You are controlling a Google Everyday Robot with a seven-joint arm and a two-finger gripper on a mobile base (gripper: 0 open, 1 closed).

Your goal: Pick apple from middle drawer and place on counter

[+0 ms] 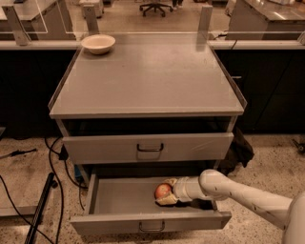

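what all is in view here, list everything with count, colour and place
apple: one, red-orange, in the middle drawer, right of centre
middle drawer: one, grey, pulled out, lowest in view
upper drawer: one, grey, just under the counter
counter: one, grey, cabinet top
bowl: one, cream, back left corner of the counter
office chair: one, dark, far background
cables: several, black, floor at left
arm: one, white, reaching in from lower right
gripper: one, pale, at the apple inside the middle drawer
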